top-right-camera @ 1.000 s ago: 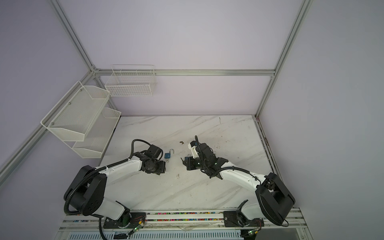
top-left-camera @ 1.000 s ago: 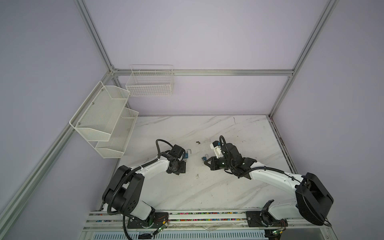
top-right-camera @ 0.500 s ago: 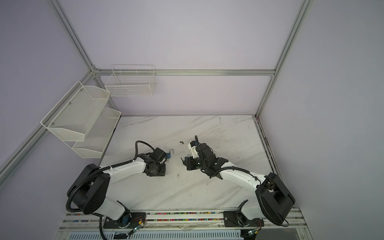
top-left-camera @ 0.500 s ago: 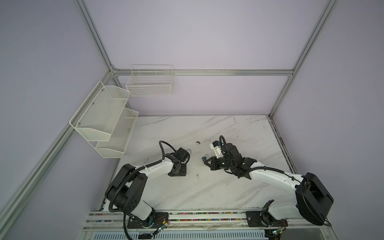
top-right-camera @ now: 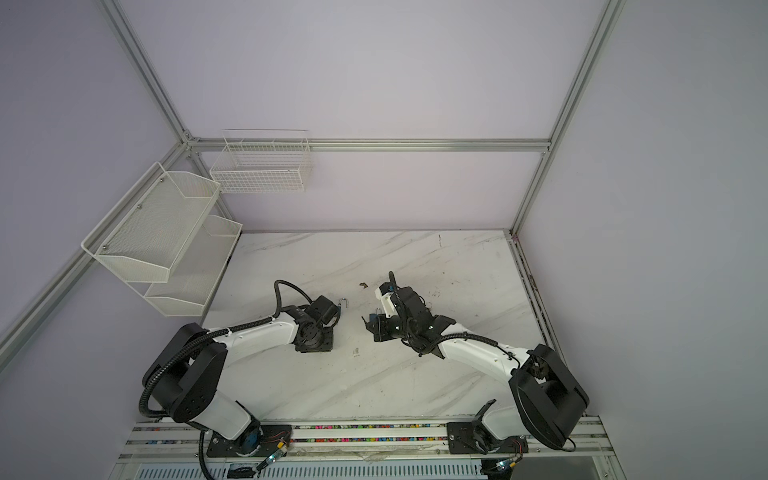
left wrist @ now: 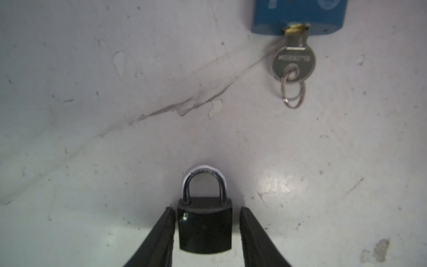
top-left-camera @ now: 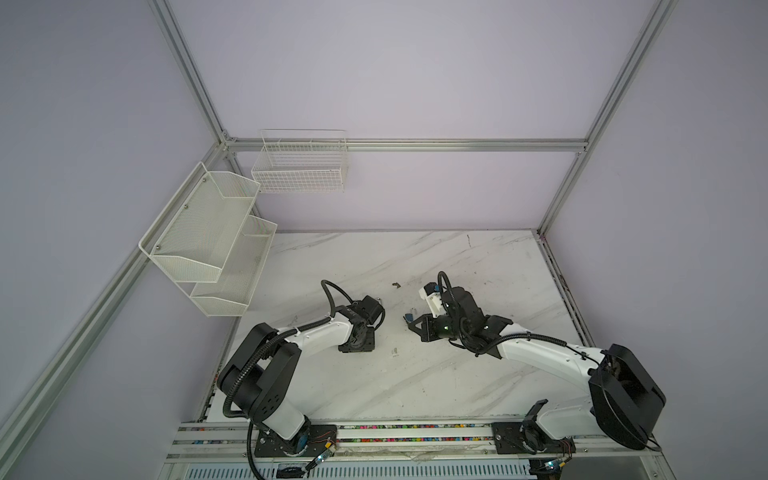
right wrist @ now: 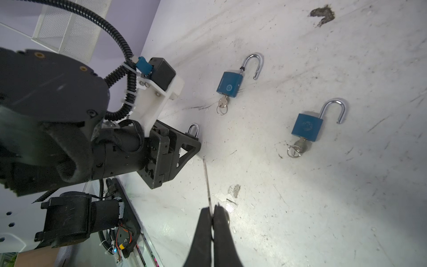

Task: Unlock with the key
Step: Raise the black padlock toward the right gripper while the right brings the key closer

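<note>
While the left gripper [left wrist: 206, 208] stands partly open, its two fingers flank the body of a small black padlock [left wrist: 204, 227] that lies flat on the marble table [left wrist: 92, 138]. One finger sits right at the lock's edge and the other shows a thin gap, so nothing is clamped. The right gripper [right wrist: 212, 209] is pressed tight on a key [right wrist: 207, 180], seen edge-on. The blade sticks out past the fingertips, its tip clear of the black padlock.

On the walls above the table hang a wire basket [top-left-camera: 299, 166] and a two-tier mesh shelf [top-left-camera: 208, 232], both well apart from the locks.

The black padlock has a dark, squarish body and a silver shackle, closed with both legs down in the body. Its keyhole end is hidden. Beyond it lie two blue padlocks [right wrist: 229, 84] [right wrist: 306, 127], each with its shackle swung open and a ringed key in its keyhole.
</note>
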